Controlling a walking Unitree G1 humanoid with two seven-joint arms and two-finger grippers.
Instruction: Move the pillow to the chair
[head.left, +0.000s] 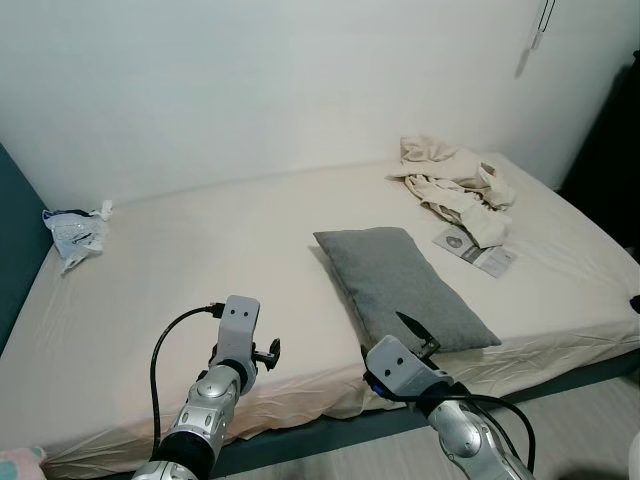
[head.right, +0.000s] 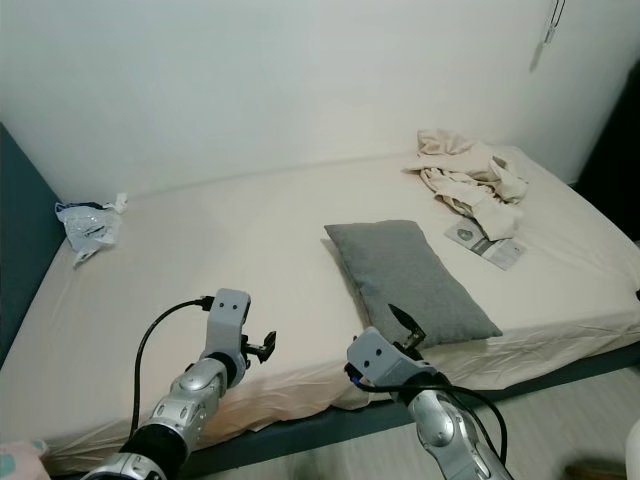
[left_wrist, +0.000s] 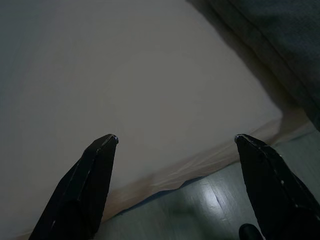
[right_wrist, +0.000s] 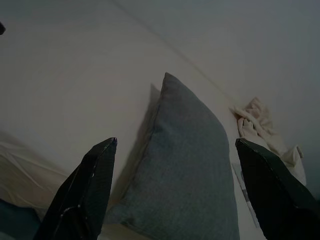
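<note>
Pillow (head.left: 405, 286), grey, lies flat on the bed (head.left: 200, 280) near its front edge, untouched, while my right gripper (right_wrist: 175, 142) hovers just short of it with fingers spread wide, and my left gripper (left_wrist: 175, 140) hangs over the bed's edge, fingers likewise apart.

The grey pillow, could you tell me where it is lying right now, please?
The grey pillow lies on the bed, toward its near edge on the robot's right, just beyond the right gripper.
</note>
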